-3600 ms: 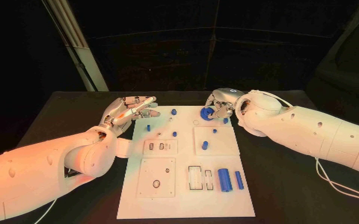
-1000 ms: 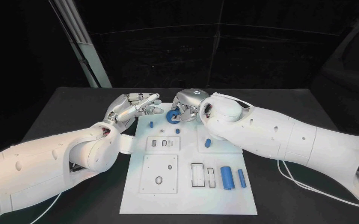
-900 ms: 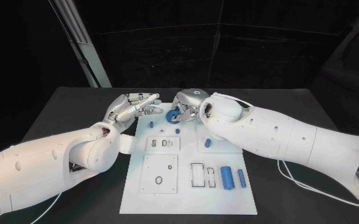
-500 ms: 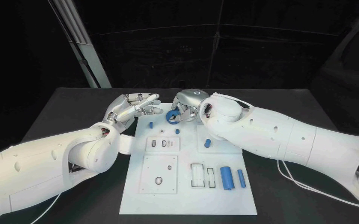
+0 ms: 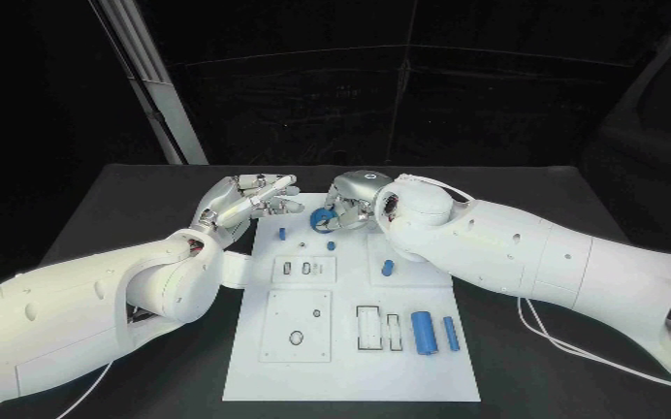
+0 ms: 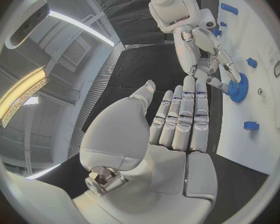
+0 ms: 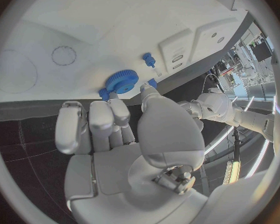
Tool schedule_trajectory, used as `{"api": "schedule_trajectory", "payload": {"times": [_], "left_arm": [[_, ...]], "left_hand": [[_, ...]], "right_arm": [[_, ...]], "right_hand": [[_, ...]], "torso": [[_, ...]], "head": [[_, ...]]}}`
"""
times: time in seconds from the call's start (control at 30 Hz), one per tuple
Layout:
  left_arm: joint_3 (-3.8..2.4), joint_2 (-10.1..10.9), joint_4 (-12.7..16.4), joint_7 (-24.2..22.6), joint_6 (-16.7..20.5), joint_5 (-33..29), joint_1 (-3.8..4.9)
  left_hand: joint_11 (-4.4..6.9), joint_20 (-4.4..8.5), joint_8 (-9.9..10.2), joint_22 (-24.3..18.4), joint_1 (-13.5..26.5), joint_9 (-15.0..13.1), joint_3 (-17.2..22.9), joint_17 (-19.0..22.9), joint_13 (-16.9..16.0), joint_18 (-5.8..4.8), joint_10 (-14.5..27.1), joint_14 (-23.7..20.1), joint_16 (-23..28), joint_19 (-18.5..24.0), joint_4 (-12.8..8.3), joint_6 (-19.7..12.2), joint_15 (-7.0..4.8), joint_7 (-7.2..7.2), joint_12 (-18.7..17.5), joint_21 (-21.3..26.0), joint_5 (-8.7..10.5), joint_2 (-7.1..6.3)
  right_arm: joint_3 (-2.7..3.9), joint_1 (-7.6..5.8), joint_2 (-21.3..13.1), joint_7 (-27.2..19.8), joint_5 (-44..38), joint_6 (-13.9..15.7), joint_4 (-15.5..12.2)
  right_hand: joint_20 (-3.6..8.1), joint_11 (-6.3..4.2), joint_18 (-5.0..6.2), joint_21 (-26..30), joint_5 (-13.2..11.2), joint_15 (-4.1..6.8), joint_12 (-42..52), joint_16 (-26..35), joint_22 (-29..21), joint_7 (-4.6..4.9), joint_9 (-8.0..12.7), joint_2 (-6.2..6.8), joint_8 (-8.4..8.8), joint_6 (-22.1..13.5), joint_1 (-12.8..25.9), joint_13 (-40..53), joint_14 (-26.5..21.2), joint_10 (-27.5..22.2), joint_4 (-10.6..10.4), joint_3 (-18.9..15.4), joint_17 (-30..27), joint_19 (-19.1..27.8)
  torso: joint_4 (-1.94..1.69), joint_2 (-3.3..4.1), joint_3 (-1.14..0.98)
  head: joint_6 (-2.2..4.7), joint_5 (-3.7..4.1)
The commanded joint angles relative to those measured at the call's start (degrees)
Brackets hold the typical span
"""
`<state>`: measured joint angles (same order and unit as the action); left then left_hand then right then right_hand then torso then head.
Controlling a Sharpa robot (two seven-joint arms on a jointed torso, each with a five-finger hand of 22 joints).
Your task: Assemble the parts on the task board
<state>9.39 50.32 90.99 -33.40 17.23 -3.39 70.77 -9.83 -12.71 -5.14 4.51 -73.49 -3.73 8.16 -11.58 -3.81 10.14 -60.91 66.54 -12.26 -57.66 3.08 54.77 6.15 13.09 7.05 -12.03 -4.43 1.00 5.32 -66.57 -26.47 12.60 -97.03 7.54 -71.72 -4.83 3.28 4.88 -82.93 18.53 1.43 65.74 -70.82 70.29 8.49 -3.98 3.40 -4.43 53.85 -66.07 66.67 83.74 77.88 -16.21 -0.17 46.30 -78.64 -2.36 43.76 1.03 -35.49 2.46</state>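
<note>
Black table carries the white task board, lying flat at centre, long side running away from the robot.

No text, label or number is readable on the board (nor on its parts).

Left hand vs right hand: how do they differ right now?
The right hand holds the blue gear at its fingertips over the far end of the task board; the left hand holds nothing. The left hand's fingers lie straight and side by side, while the right hand's curl down onto the gear. The left hand hovers with its fingers over the board's far-left corner. Both are silver hands on white arms.
</note>
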Motion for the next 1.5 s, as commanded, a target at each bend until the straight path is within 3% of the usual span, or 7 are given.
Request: {"api": "schedule_trajectory", "payload": {"times": [0.03,0.37,0.47,0.7,0.87,1.17,1.5], "left_arm": [[-0.05,0.0,0.1,-0.3,-0.2,0.3,0.12],[-0.05,0.2,0.0,-0.3,-0.2,0.3,0.12],[-0.04,0.3,-0.1,-0.3,-0.2,0.3,0.12],[-0.03,0.7,-0.1,-0.4,-0.3,0.3,0.11],[-0.02,0.4,-0.1,-0.4,-0.4,0.3,0.09],[0.01,-0.1,-0.5,-0.4,-0.6,0.3,-0.03],[0.03,-0.5,-0.9,-0.4,-0.7,0.3,-0.22]], "left_hand": [[0.17,0.0,0.3,-0.1,0.3,0.0,0.0,-0.1,0.1,0.33,0.4,0.0,0.4,-0.3,-0.3,-0.3,0.2,0.17,-0.4,0.4,0.24,0.38],[0.16,0.0,0.3,-0.1,0.3,0.0,0.0,-0.1,0.1,0.33,0.4,0.0,0.5,-0.3,-0.3,-0.3,0.21,0.17,-0.4,0.4,0.24,0.38],[0.16,0.0,0.3,-0.1,0.3,0.0,0.0,-0.1,0.1,0.33,0.4,0.0,0.5,-0.3,-0.3,-0.3,0.21,0.17,-0.4,0.4,0.24,0.38],[0.16,0.0,0.3,-0.1,0.3,0.0,0.0,-0.1,0.1,0.33,0.4,0.0,0.5,-0.3,-0.3,-0.3,0.21,0.17,-0.4,0.4,0.24,0.38],[0.16,-0.01,0.3,-0.1,0.4,0.0,0.1,-0.1,0.1,0.34,0.4,0.0,0.5,-0.4,-0.4,-0.3,0.21,0.17,-0.4,0.5,0.24,0.38],[0.16,-0.01,0.3,-0.1,0.4,0.0,0.1,-0.1,0.1,0.34,0.4,0.0,0.5,-0.4,-0.4,-0.3,0.21,0.17,-0.4,0.5,0.24,0.38],[0.16,-0.01,0.3,-0.1,0.4,0.0,0.1,-0.1,0.1,0.34,0.4,0.0,0.5,-0.4,-0.4,-0.3,0.21,0.17,-0.4,0.5,0.24,0.38]], "right_arm": [[0.0,-0.02,-0.4,-1.7,1.8,2.9,-0.3],[-0.01,0.14,-3.8,-11.1,8.3,12.3,-2.0],[-0.03,0.17,-6.9,-15.0,12.5,13.8,-3.8],[-0.09,0.2,-16.6,-20.8,24.2,12.2,-7.2],[-0.12,0.28,-22.1,-22.3,29.0,11.6,-8.1],[-0.14,1.91,-26.6,-23.3,31.3,11.2,-7.0],[-0.14,4.45,-27.2,-23.3,31.1,10.1,-4.9]], "right_hand": [[-0.35,0.09,-0.81,-0.3,1.4,-0.26,0.2,0.2,0.0,0.01,0.0,-0.44,0.39,0.3,-1.0,0.0,-0.1,-0.1,0.1,-0.8,-0.1,0.0],[-0.41,0.17,-0.79,-0.2,3.5,-0.33,0.1,0.6,-0.1,0.17,0.1,-1.07,0.69,-0.5,-5.6,0.1,-0.2,-0.3,2.1,-1.4,-0.9,0.1],[-0.4,0.15,-0.75,-0.1,3.0,-0.32,0.0,0.9,-0.3,0.19,0.1,-1.64,0.66,-0.6,-7.5,0.0,-0.4,-0.4,3.0,-1.1,-1.5,0.2],[-0.25,-0.06,-0.57,0.4,0.0,-0.14,-1.6,2.5,-1.2,0.04,0.0,-1.04,0.57,-0.2,-12.8,-1.3,-0.9,-1.3,6.3,-0.2,-4.0,0.8],[-0.25,-0.04,-0.56,0.5,-1.3,-0.15,-2.1,2.7,-1.3,0.08,0.1,-0.27,0.63,-0.5,-14.4,-1.6,-0.9,-1.4,7.6,-0.3,-4.4,0.9],[-0.25,-0.02,-0.55,0.5,-1.4,-0.16,-2.1,2.8,-1.4,0.12,0.1,0.05,0.7,-0.7,-14.8,-1.7,-0.8,-1.5,8.0,-0.4,-4.4,0.9],[-0.26,0.03,-0.54,0.5,-1.6,-0.18,-2.2,2.8,-1.5,0.16,0.1,0.29,0.74,-0.9,-14.9,-1.8,-0.8,-1.5,8.1,-0.6,-4.5,0.9]], "torso": [[-0.05,0.0,-0.04],[-0.04,-0.18,-0.05],[0.07,-0.38,-0.27],[0.71,-0.98,-0.68],[1.01,-1.24,-1.08],[1.52,-1.47,-1.77],[1.25,-1.35,-1.51]], "head": [[0.0,0.05],[0.48,0.35],[0.55,0.19],[0.62,-0.25],[0.84,0.14],[0.99,1.13],[0.87,1.88]]}}
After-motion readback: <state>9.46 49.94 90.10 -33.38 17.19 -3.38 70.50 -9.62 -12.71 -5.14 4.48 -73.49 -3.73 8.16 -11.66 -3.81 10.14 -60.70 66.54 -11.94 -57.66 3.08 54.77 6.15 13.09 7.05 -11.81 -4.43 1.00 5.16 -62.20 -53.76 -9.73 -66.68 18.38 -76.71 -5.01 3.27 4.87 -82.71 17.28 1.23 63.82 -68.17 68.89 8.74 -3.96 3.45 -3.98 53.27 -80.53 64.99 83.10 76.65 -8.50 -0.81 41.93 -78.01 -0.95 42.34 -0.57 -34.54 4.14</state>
